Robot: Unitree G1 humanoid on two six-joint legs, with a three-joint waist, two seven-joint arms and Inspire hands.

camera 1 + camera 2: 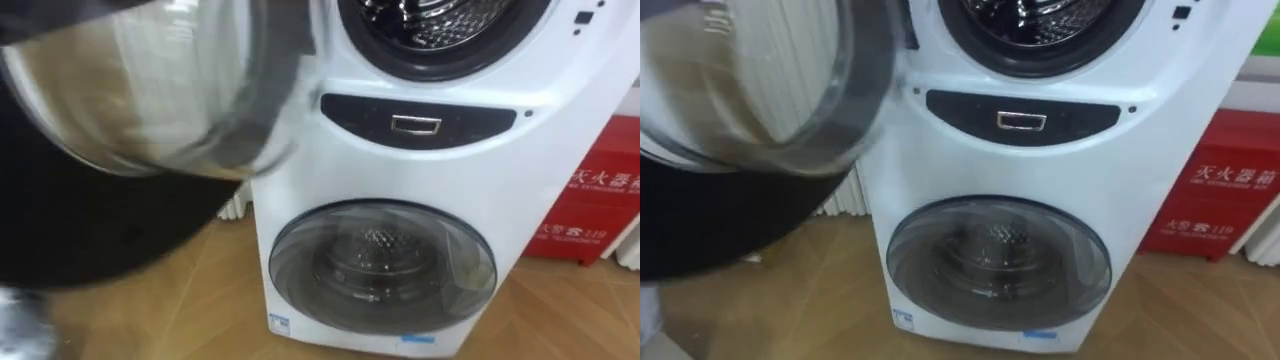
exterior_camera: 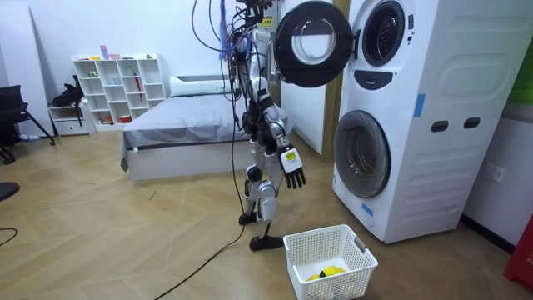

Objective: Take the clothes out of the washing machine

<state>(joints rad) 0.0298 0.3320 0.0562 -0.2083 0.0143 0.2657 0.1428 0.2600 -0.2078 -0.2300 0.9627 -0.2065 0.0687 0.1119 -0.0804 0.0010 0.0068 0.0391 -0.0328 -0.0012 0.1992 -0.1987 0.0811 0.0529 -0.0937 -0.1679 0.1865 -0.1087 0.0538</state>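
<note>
The stacked white washing machine (image 1: 560,110) stands close in front of me. Its upper round door (image 1: 140,90) is swung open to my left, with the drum's mouth (image 1: 440,25) at the top edge; I see bare metal there and no cloth. The lower door (image 1: 380,262) is shut. In the room view I stand upright, facing the machine (image 2: 416,117), beside the open door (image 2: 312,43). My right hand (image 2: 291,171) hangs open at hip height, holding nothing. A blurred grey bit of my left arm (image 1: 20,320) sits in the lower left corner.
A white laundry basket (image 2: 358,250) with something yellow (image 2: 329,271) in it stands on the wooden floor by my feet. A red box (image 1: 600,200) is right of the machine. Behind me are a bed (image 2: 183,125) and a white shelf (image 2: 117,87).
</note>
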